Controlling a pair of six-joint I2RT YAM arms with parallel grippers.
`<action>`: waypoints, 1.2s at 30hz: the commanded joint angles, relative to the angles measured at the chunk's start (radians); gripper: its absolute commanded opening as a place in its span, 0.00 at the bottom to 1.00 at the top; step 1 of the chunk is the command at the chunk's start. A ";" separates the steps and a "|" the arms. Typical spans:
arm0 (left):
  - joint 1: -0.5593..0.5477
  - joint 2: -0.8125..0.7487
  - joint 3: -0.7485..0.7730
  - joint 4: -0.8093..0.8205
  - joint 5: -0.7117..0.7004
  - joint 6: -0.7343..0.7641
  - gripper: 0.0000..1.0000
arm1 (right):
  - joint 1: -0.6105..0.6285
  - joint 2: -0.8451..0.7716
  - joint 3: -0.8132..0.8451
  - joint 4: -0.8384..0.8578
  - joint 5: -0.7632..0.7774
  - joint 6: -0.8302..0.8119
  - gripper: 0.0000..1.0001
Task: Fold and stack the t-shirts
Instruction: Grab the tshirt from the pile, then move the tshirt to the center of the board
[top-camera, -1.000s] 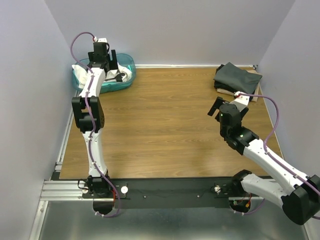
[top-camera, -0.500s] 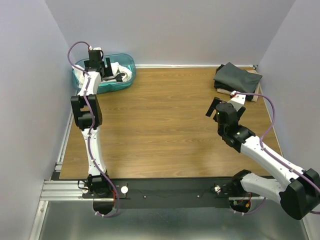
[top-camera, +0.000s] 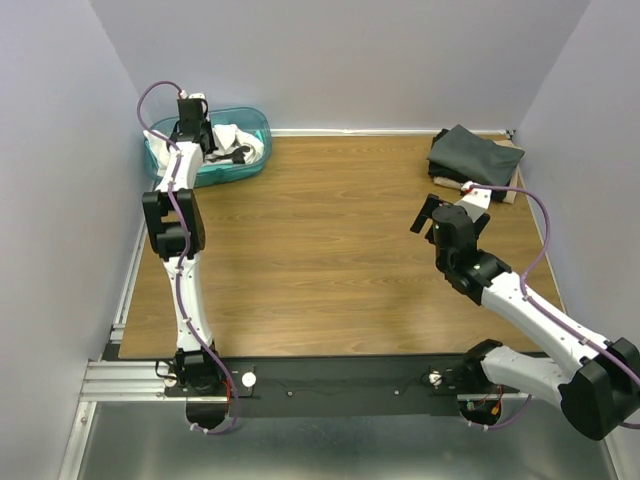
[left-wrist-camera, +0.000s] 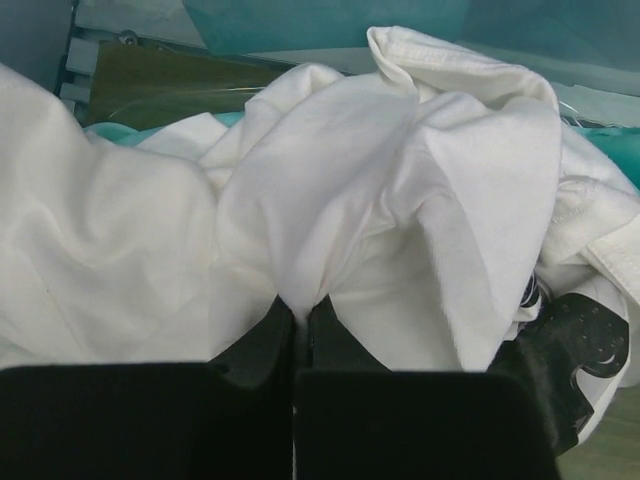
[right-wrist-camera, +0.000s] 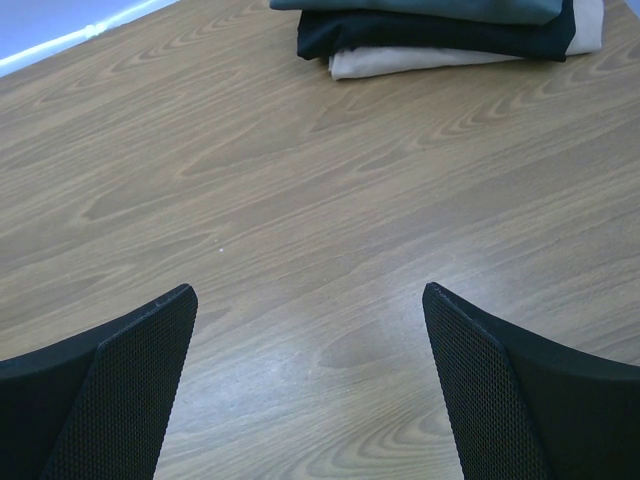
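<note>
A crumpled white t-shirt (top-camera: 238, 141) with black print marks (left-wrist-camera: 577, 332) lies in the teal tub (top-camera: 256, 122) at the far left corner. My left gripper (top-camera: 193, 133) reaches down into the tub and is shut on a pinched fold of this white t-shirt (left-wrist-camera: 400, 180), the cloth bunching up between its fingertips (left-wrist-camera: 300, 306). A stack of folded dark t-shirts (top-camera: 474, 157) sits at the far right; in the right wrist view the stack (right-wrist-camera: 440, 32) lies ahead. My right gripper (top-camera: 431, 214) hovers open over bare wood (right-wrist-camera: 308, 292), short of the stack.
The tub's translucent wall (left-wrist-camera: 480, 20) rises behind the white cloth. A pale beige layer (right-wrist-camera: 450, 60) lies at the bottom of the folded stack. Grey walls close in the table on the left, back and right. Brown wood table (top-camera: 320, 230) spans the middle.
My left gripper moved a little left and lower into the tub and closed on the white t-shirt. The right arm edged slightly left, still open.
</note>
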 joint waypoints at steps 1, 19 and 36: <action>0.007 -0.110 0.035 -0.009 0.047 -0.020 0.00 | 0.000 -0.027 0.018 -0.005 -0.009 0.015 1.00; -0.003 -0.712 -0.055 0.201 0.795 -0.118 0.00 | 0.000 -0.021 0.027 -0.005 -0.006 -0.019 1.00; -0.210 -0.845 -0.197 0.744 1.015 -0.570 0.00 | 0.000 -0.085 -0.001 -0.007 -0.003 -0.008 1.00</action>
